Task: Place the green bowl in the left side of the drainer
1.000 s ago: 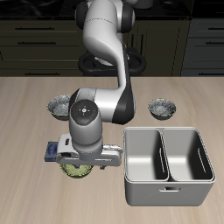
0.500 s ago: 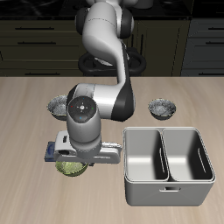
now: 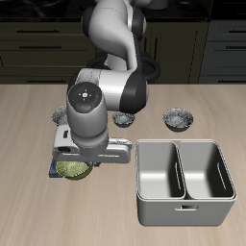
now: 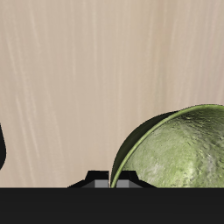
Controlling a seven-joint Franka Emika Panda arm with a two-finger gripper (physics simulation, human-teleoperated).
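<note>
the pincer (image 3: 73,167), seemingly pinching the green bowl (image 3: 72,169) (rim only), has risen and moved back from the tabletop's (image 3: 29,202) front edge, lifted but well short of the drainer (image 3: 184,181).

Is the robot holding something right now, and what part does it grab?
It looks like the end effector holds the green bowl by its rim, lifted above the table. The fingers themselves are visible in the wrist view, closed on the rim.
</note>
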